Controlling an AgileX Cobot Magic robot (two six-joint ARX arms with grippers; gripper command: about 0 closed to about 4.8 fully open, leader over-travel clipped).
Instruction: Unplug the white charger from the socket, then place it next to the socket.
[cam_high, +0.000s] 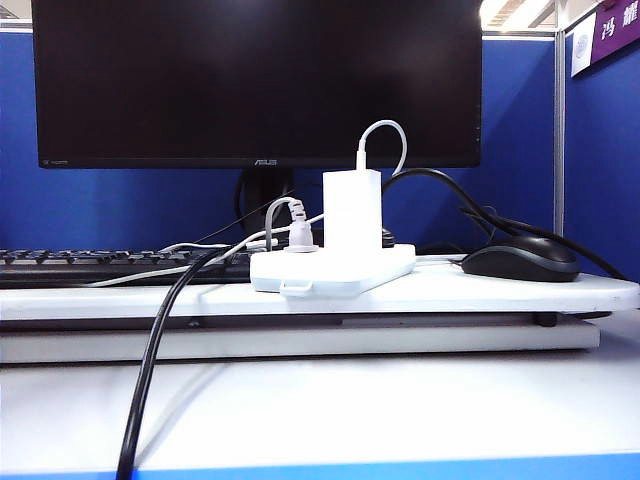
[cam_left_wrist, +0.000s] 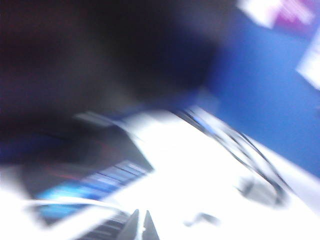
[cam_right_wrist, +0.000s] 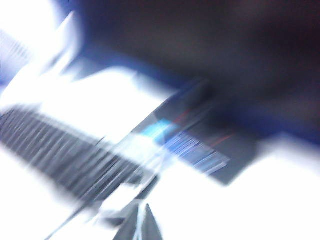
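Observation:
The white charger stands upright, plugged into the socket, a flat white power strip on the raised white board; a thin white cable loops from the charger's top. Neither arm shows in the exterior view. Both wrist views are heavily motion-blurred. My left gripper is shut, fingertips together and empty, over a white surface with a dark keyboard beside it. My right gripper is also shut and empty, above the white surface near the keyboard. Charger and socket cannot be made out in either wrist view.
A small white-grey plug with a grey cable sits in the strip beside the charger. A black monitor stands behind, a black keyboard to the left, a black mouse to the right. A thick black cable hangs over the front edge.

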